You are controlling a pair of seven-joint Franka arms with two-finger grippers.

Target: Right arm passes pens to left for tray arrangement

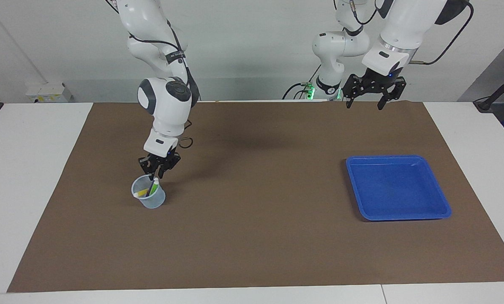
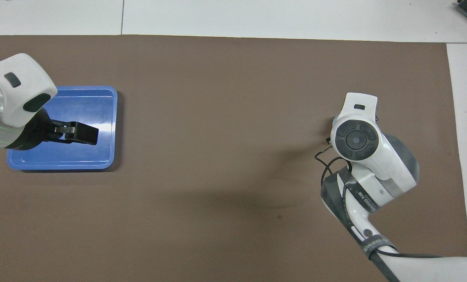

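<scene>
A translucent pale-blue cup (image 1: 149,197) stands on the brown mat toward the right arm's end of the table. A green pen (image 1: 153,186) and a yellow pen (image 1: 141,194) lean inside it. The purple pen is between them. My right gripper (image 1: 157,171) hangs just above the cup's rim, right over the green pen's whitish end. In the overhead view the right arm hides the cup and the pens. The blue tray (image 1: 397,188) lies empty toward the left arm's end. My left gripper (image 1: 365,102) is open and held high; in the overhead view it (image 2: 73,133) covers part of the tray (image 2: 100,102).
The brown mat (image 1: 256,236) covers most of the white table (image 1: 32,169). A black cable loops off the right arm's wrist (image 1: 186,142).
</scene>
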